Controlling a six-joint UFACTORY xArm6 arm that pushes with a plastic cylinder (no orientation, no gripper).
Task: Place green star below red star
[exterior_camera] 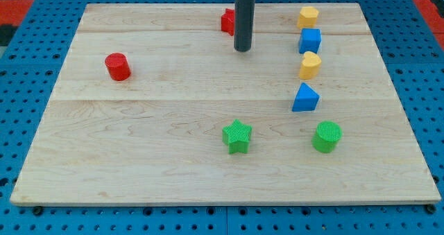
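The green star (237, 136) lies on the wooden board in the lower middle of the view. The red star (227, 21) sits near the view's top middle, partly hidden behind my rod. My tip (242, 50) rests on the board just right of and below the red star, well above the green star.
A red cylinder (118, 66) stands at the view's left. On the right, top to bottom: a yellow block (309, 16), a blue cube (310, 40), a yellow block (310, 65), a blue triangular block (305, 98), and a green cylinder (327, 136).
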